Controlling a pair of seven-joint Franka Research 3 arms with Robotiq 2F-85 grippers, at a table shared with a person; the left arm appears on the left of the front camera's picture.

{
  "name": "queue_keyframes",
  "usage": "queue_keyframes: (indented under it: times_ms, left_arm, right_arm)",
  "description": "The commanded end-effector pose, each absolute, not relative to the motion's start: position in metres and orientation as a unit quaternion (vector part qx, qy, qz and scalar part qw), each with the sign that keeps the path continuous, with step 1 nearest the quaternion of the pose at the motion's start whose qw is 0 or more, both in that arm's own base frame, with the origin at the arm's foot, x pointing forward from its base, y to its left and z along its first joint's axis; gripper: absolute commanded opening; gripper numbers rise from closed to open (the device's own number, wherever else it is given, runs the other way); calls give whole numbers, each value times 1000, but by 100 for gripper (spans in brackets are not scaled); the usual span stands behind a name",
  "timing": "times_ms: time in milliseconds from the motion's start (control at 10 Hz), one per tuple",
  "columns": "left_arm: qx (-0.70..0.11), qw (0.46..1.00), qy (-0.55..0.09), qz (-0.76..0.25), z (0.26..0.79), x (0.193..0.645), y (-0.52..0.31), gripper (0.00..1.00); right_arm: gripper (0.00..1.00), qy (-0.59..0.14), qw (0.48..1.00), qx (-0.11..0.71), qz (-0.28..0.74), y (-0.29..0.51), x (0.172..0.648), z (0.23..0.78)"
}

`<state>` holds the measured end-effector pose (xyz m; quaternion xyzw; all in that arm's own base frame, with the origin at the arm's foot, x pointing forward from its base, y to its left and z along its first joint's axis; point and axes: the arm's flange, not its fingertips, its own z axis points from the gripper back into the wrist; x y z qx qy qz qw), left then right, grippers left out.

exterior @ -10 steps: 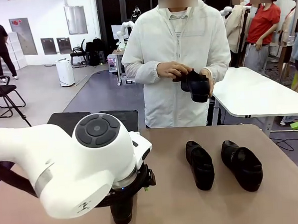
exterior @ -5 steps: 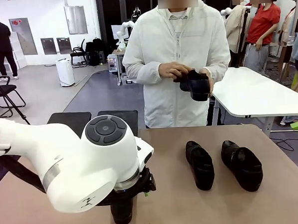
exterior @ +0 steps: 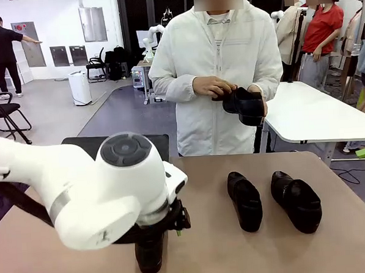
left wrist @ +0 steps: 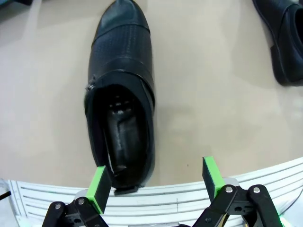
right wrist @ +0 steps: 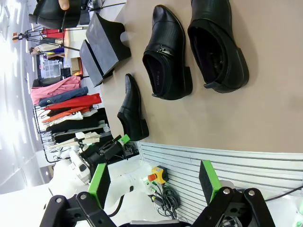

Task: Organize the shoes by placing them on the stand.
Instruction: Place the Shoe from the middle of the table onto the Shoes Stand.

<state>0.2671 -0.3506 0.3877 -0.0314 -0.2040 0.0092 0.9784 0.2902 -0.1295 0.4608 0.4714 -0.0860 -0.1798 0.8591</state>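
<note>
Left gripper (left wrist: 156, 182) wide open over the nearest shoe (left wrist: 120, 94) on the table (left wrist: 213, 94): heel toward me, toe away, long axis square to my closing line, offset to one side of the gap.

Reading the front view with 12 o'clock toward the person, two shoes lie side by side on the desk (exterior: 335, 251) at about 3 o'clock. The inner shoe (exterior: 245, 201) is just left of the outer shoe (exterior: 296, 201), and they do not touch. A third shoe (left wrist: 120, 94) lies near 7 o'clock under the left arm, its heel toward the left gripper (left wrist: 156, 182). The stand (exterior: 152, 143) seems to sit on the far edge near 11 o'clock, partly hidden behind that arm. A fourth shoe (exterior: 244, 106) is in the person's hands (exterior: 211, 85) beyond the desk at 1 o'clock.
</note>
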Motion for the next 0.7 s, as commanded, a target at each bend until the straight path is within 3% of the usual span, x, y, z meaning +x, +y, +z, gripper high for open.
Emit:
queue_keyframes:
  times_ms: [0,600]
  left_arm:
    - [-28,983,-181,6,411,298,-348,100]
    - [-5,997,-82,4,374,348,-365,100]
  right_arm:
    - [100,-85,864,467,-171,-133,289,462]
    - [100,-85,864,467,-171,-133,289,462]
